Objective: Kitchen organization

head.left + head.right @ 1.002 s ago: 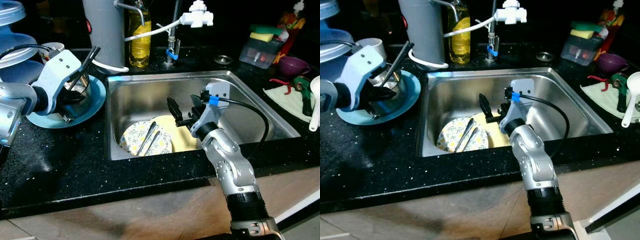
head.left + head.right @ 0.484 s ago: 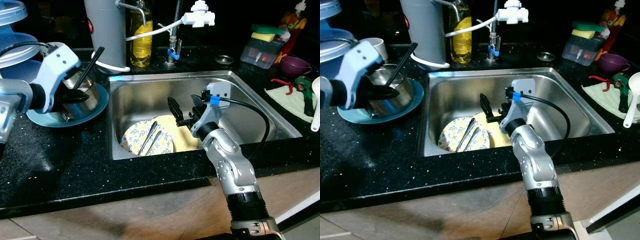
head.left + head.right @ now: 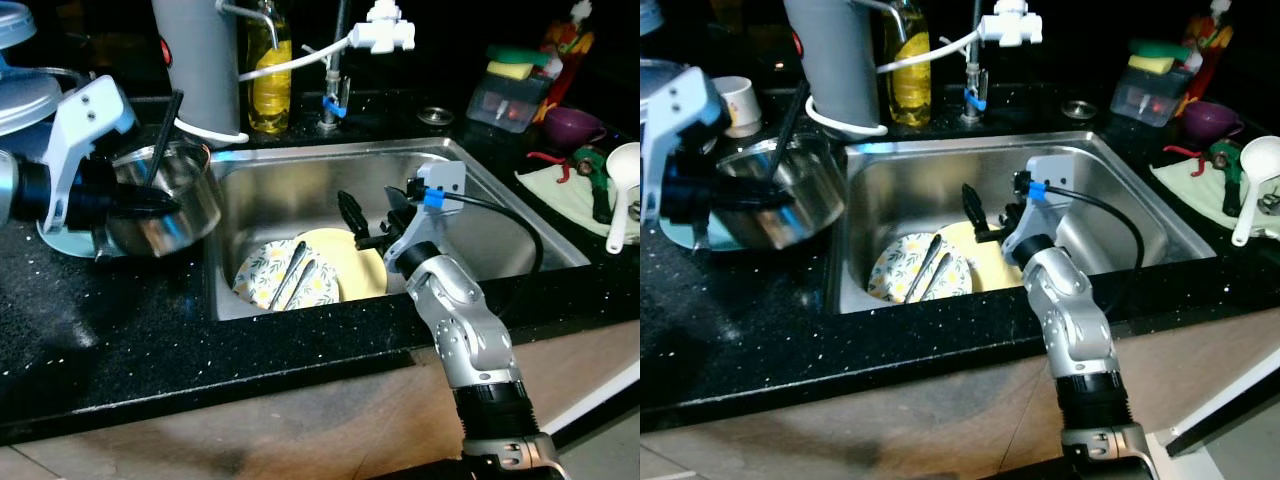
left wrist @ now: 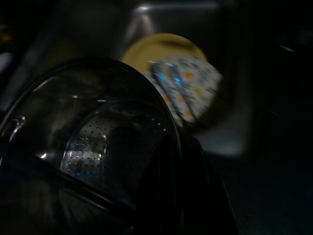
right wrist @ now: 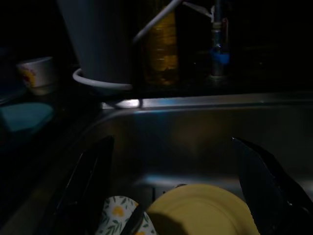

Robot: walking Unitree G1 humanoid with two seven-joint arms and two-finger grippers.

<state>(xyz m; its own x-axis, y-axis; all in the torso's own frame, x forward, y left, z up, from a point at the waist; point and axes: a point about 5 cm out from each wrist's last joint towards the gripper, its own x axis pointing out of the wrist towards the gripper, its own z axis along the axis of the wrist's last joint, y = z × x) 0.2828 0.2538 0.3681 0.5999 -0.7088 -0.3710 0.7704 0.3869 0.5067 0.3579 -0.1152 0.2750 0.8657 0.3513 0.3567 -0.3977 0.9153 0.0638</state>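
Lifted off the teal plate (image 3: 52, 238) since a second ago, the steel bowl (image 3: 165, 200) now hangs tilted at the left of the frame, its rim reaching toward the left edge of the sink (image 3: 470, 180). The left gripper (image 3: 150, 200) is clamped on the bowl's rim, one black finger inside and one outside; the left wrist view shows the bowl's shiny inside with a perforated patch low in it. A dark stick-like utensil (image 3: 165, 130) stands up out of the bowl.

The right gripper (image 3: 370, 215) hovers in the middle of the frame over the sink, its fingers spread wide and holding nothing. Below it in the basin lie a yellow plate (image 3: 350, 262) and a flower-patterned plate (image 3: 268, 285) overlapping it, with two separate pieces of cutlery resting on the patterned one.

The counter (image 3: 120, 340) is black speckled stone running around the sink, with a bare stretch across the lower left of the frame. Along the top stand a grey cylinder (image 3: 195, 60), a bottle of yellow liquid (image 3: 262, 65) and a tap (image 3: 335, 60) with a white fitting. At the upper right sit a clear box with sponges (image 3: 512, 90), a purple cup (image 3: 570, 125) and a white ladle (image 3: 622, 190) on a cloth (image 3: 560, 190). The sink's right half is open steel.
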